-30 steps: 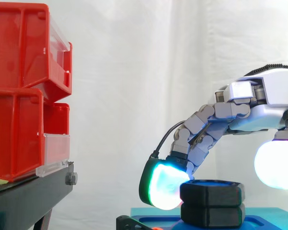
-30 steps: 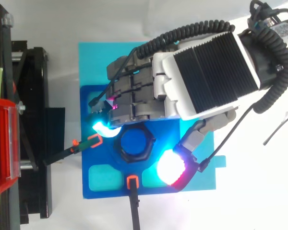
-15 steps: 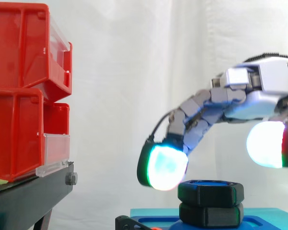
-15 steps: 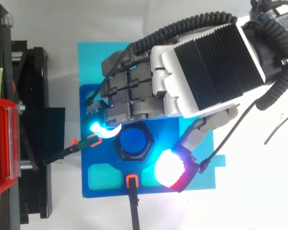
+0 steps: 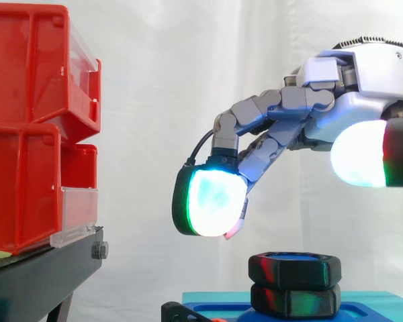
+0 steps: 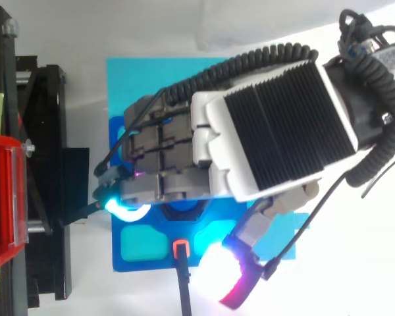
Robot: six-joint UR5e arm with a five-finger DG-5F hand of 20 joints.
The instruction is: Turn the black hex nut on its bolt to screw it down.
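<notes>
The black hex nut [image 5: 294, 268] sits on a blue bolt above a second black hex piece [image 5: 294, 300], on the dark blue fixture [image 6: 135, 260]. My hand [image 5: 352, 107] hovers well above it, touching nothing. Its fingers are loosely bent, with a glowing cyan-white fingertip pad [image 5: 211, 201] above and to the left of the nut, and the thumb pad [image 5: 359, 154] spread apart on the right. In the top view the hand [image 6: 270, 125] covers the nut and most of the fixture.
Red bins [image 5: 27, 127] stand on a black stand [image 5: 40, 282] at the left. The fixture lies on a cyan plate [image 6: 158, 76]. A black clamp with an orange tip [image 6: 180, 249] points at the fixture's front edge.
The hand lifted off the nut and rose, its fingertips shifting left and away from the nut. The nut stays on its bolt.
</notes>
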